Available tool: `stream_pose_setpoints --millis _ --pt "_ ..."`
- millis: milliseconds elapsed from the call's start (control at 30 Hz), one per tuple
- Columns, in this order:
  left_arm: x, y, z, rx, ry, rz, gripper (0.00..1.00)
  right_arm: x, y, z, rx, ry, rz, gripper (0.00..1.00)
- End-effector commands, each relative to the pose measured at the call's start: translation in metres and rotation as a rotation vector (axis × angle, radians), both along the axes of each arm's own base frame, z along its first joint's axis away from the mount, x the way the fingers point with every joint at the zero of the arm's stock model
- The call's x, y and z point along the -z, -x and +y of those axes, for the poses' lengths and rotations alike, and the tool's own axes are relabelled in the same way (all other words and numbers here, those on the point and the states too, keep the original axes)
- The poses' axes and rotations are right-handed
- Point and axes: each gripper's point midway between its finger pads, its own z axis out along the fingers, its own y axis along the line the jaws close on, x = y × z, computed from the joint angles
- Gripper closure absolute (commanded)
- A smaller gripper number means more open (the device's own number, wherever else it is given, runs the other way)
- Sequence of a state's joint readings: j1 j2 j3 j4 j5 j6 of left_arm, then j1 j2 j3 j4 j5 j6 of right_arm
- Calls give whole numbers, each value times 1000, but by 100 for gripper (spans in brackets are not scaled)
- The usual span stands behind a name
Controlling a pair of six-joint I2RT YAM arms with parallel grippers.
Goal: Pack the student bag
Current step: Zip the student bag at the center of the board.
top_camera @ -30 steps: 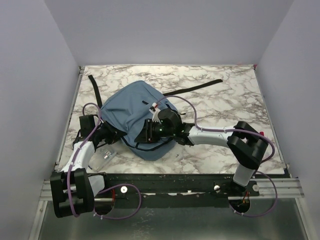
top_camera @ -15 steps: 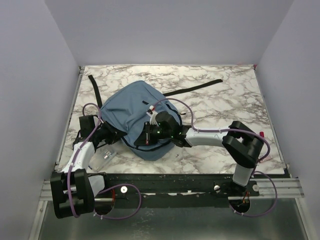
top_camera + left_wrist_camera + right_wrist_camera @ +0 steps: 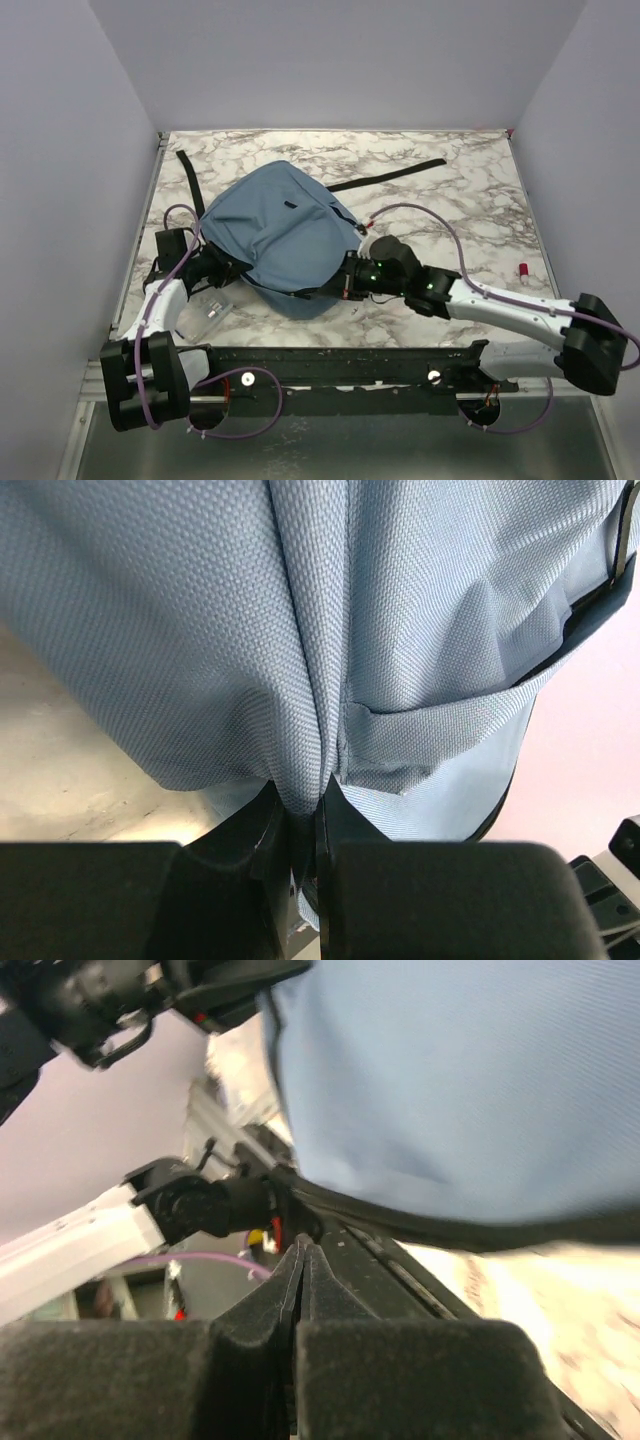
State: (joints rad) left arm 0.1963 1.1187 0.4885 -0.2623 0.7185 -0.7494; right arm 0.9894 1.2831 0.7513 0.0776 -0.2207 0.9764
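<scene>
No text, label, brand, number or sign can be read in any view; the student bag point(image 3: 275, 235) shows only plain blue fabric; the marbled table point(image 3: 450, 205) bears no legible mark.

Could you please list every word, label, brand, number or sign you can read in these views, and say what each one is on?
No text can be read in any view.
The student bag shows only plain blue fabric in all three views.
A small dark tab on its top is too small to read.
The clear plastic item near it shows no legible print.
</scene>
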Motion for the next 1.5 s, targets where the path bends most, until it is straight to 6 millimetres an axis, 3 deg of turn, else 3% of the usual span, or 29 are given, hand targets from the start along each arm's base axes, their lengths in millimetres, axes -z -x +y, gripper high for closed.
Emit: stream_pose_setpoints --millis 0,67,133,200,300,367,567,700,867,1100,1400,1467 --pt "-4 -11 16 -42 -64 -34 100 36 -32 -73 328 251 -27 99" --pt "-4 -11 18 -46 -75 -34 100 43 -45 -104 436 366 -92 99" --pt "-7 -12 19 -45 -80 -43 100 37 -53 -114 470 405 -144 99" --pt "-11 -11 16 -32 -67 -57 100 20 -49 -88 348 320 -187 99" --pt "-14 -7 11 -10 -46 -67 100 -4 -24 -47 117 153 -194 99" --pt "-12 -5 11 -5 -48 -67 100 -13 -9 -30 6 77 -179 92" --pt "-6 -2 10 3 -50 -60 100 -19 19 -12 -177 11 -124 61" --pt "-8 -4 9 10 -39 -66 100 -20 19 -5 -218 42 -108 54" --pt "-9 -4 8 14 -35 -72 100 -6 15 4 -240 131 -92 48" --pt "-8 -2 6 18 -23 -74 100 16 10 11 -227 328 -129 49" --pt "-9 -2 6 21 -17 -82 100 37 5 17 -159 531 -174 71" --pt "-10 -2 5 23 -16 -85 100 41 4 16 -149 580 -190 71"
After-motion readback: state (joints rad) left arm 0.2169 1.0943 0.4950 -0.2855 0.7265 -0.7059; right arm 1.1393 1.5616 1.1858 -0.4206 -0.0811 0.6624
